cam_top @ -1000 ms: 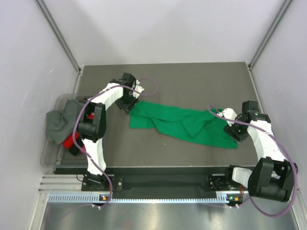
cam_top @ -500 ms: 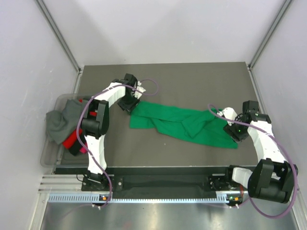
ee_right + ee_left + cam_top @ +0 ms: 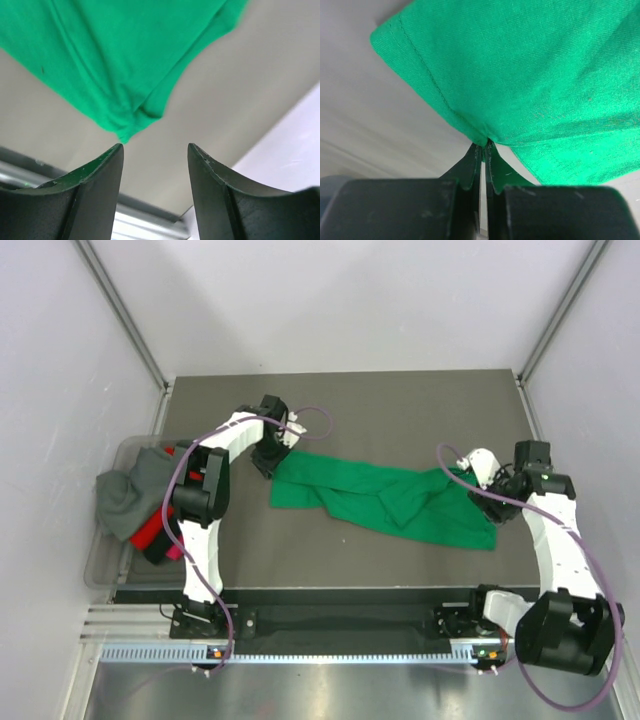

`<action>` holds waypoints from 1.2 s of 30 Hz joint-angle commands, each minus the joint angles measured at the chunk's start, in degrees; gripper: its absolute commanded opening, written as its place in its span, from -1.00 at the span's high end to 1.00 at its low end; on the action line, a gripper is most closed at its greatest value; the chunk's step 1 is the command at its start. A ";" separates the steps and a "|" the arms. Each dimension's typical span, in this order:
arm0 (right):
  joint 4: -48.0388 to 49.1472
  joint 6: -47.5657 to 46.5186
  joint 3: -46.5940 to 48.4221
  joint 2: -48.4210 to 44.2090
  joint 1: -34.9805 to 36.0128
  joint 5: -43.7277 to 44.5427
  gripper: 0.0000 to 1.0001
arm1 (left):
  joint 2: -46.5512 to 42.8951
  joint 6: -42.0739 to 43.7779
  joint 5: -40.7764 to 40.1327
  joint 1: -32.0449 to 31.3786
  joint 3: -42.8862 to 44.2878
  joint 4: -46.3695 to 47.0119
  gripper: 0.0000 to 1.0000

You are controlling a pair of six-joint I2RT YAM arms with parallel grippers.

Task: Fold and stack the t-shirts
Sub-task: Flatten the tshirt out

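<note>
A bright green t-shirt [image 3: 380, 498] lies crumpled and stretched across the middle of the dark table. My left gripper [image 3: 272, 462] is at its far left corner. In the left wrist view the jaws [image 3: 483, 145] are shut on the hemmed edge of the green t-shirt [image 3: 520, 75]. My right gripper [image 3: 488, 485] hovers at the shirt's right end. In the right wrist view its fingers [image 3: 155, 146] stand open with nothing between them, and a corner of the green t-shirt [image 3: 115, 50] lies just beyond the left fingertip.
A clear plastic bin [image 3: 105, 560] sits off the table's left edge, holding a grey t-shirt [image 3: 125, 495], a red one [image 3: 150, 533] and a bit of pink cloth [image 3: 172, 552]. Metal frame posts and pale walls enclose the table.
My left gripper has closed onto the shirt's far left edge. The right arm has swung back and up, its gripper shifting toward the far right end of the shirt.
</note>
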 commanded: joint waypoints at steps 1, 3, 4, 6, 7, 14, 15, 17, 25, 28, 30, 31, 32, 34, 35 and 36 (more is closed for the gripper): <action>0.73 -1.66 5.79 -4.24 -0.40 -6.01 -0.09 | -1.89 -1.46 0.94 -0.05 0.13 -0.82 1.00; 1.09 -3.33 7.46 -5.13 -0.31 -11.54 -0.08 | -5.14 -2.08 0.15 -0.14 -0.40 -1.00 1.00; 0.83 -5.25 8.16 -4.86 -0.22 -13.74 -0.08 | -6.28 -2.52 0.06 -0.14 -0.66 -1.00 1.00; -0.75 -6.06 10.79 -1.54 1.96 -18.23 -0.08 | -9.62 -2.96 -0.20 -0.49 -1.80 -1.09 1.00; -1.37 -5.97 11.93 0.30 3.11 -19.12 -0.08 | -10.59 -3.40 0.06 -0.58 -2.24 -1.18 1.00; -11.29 -7.38 28.87 21.81 16.81 -22.65 0.01 | -17.62 -3.67 -2.56 -2.69 -8.21 -0.39 1.00; -12.70 -7.73 31.17 24.03 20.40 -22.47 0.01 | -17.89 -3.67 -2.92 -2.78 -8.74 0.14 1.00; -16.57 -8.34 38.26 30.69 23.49 -22.46 0.01 | -18.07 -3.93 -3.28 -2.78 -9.71 0.23 1.00; -23.86 -9.31 53.68 47.33 31.77 -22.03 0.02 | -19.38 -4.11 -3.54 -2.78 -11.30 0.75 1.00; -25.89 -9.93 55.71 51.38 33.26 -21.67 0.02 | -19.82 -4.19 -4.07 -2.69 -11.91 1.11 1.00; -25.81 -10.01 55.10 53.05 34.23 -21.24 0.03 | -19.91 -4.45 -4.59 -2.60 -12.26 1.37 1.00; -25.11 -10.01 54.23 53.49 34.49 -20.97 0.03 | -19.74 -4.54 -4.60 -2.51 -12.35 1.55 1.00; -24.76 -10.01 53.79 53.67 34.93 -20.97 0.03 | -19.65 -4.54 -4.86 -2.43 -12.44 1.55 1.00; -23.79 -9.93 52.65 54.20 35.28 -20.88 0.03 | -19.47 -4.81 -4.86 -2.16 -12.53 1.46 1.00; -23.53 -9.93 52.38 54.46 35.63 -20.79 0.04 | -19.47 -4.90 -4.86 -1.99 -12.62 1.63 1.00; -22.91 -9.93 52.11 54.64 35.81 -20.71 0.03 | -19.47 -4.90 -4.95 -1.99 -12.70 1.55 1.00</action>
